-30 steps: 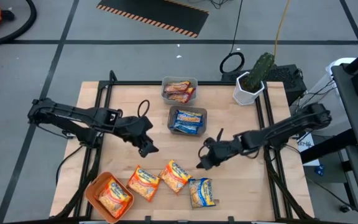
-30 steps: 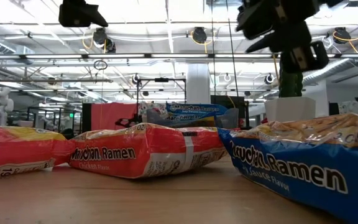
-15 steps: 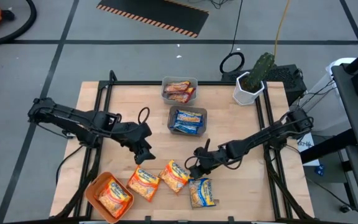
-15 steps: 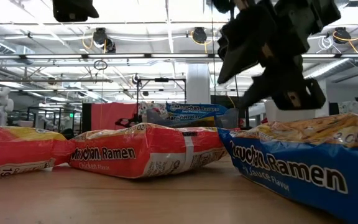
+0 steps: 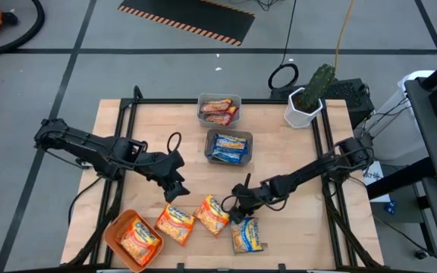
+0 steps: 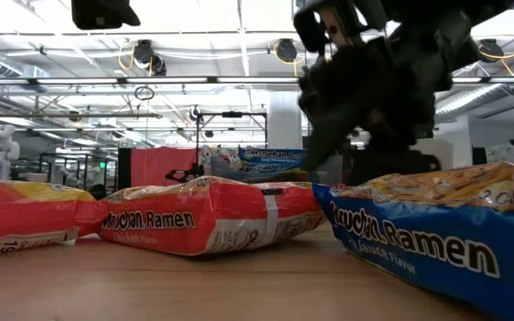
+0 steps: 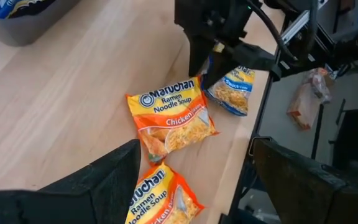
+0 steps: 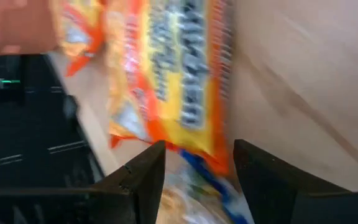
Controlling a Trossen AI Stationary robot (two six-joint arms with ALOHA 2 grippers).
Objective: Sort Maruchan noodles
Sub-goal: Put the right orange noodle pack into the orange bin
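Note:
Three Maruchan noodle packets lie flat on the wooden table near its front edge: two orange ones (image 5: 175, 222) (image 5: 212, 214) and a blue one (image 5: 246, 235). A further orange packet lies in the orange tray (image 5: 112, 227). My right gripper (image 5: 237, 209) is open and slants down just over the gap between the middle orange packet (image 8: 166, 81) and the blue packet (image 8: 194, 202). My left gripper (image 5: 177, 186) hangs open above the table, behind the orange packets (image 7: 169, 118), with nothing between its fingers.
A clear bin (image 5: 201, 100) with reddish packets stands at the table's far middle. A grey bin (image 5: 209, 136) with blue packets stands just in front of it. A potted cactus (image 5: 307, 98) is at the far right corner. Bare wood lies between the bins and the loose packets.
My right gripper has come down and gone toward the table's near left, from the bare middle of the table to just over the orange and blue packets. The packets lie as before.

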